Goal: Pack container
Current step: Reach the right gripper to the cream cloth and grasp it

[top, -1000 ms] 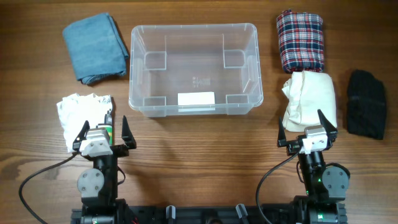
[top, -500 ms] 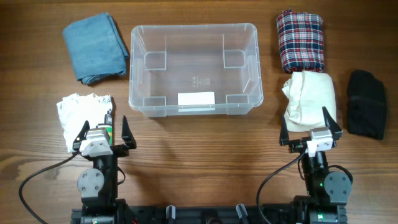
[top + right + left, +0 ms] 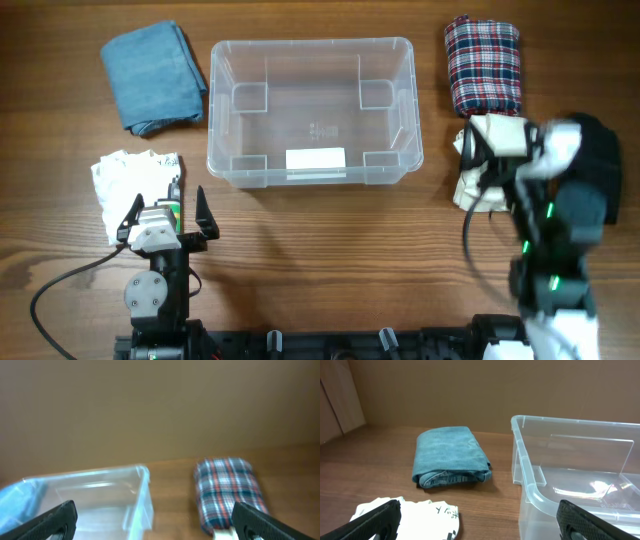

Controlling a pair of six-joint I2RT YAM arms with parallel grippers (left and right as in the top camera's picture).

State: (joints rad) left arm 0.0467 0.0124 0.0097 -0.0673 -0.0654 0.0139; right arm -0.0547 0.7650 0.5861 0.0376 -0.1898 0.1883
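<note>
The clear plastic container (image 3: 215,110) stands empty at the back middle of the table, a white label on its base. It also shows in the left wrist view (image 3: 535,491) and the right wrist view (image 3: 100,492). My left gripper (image 3: 167,205) is open and empty near the front left, its fingers wide apart in its wrist view (image 3: 480,522). My right gripper (image 3: 490,150) is raised and blurred above the cream folded cloth (image 3: 472,188). It is open and empty (image 3: 155,522).
A folded blue denim piece (image 3: 152,75) lies left of the container. A white printed cloth (image 3: 130,175) lies by the left gripper. A plaid folded cloth (image 3: 483,65) lies right of the container. A black cloth (image 3: 603,150) lies at the far right.
My right arm has risen and swung away from the front edge, out over the cream and black cloths. The left arm has not moved.
</note>
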